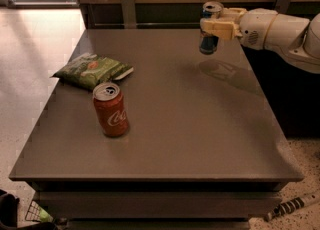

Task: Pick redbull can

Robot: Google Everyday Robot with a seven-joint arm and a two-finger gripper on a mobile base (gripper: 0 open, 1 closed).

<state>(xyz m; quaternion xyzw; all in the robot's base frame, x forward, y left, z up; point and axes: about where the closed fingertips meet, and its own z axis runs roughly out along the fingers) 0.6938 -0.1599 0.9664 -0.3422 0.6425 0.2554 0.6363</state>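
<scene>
The redbull can (209, 42) is a slim blue-and-silver can with a silver top, upright at the far right of the table. My gripper (216, 26) reaches in from the right on a white arm and is shut on the can's upper half. The can hangs above the table (200, 124), with its shadow on the surface below and to the right. The wider red cola can (110, 110) stands upright at the left front, well apart from the gripper.
A green chip bag (91, 69) lies at the table's left edge behind the cola can. A wooden wall with metal brackets runs behind the table. A striped stick (292, 206) lies on the floor at the right front.
</scene>
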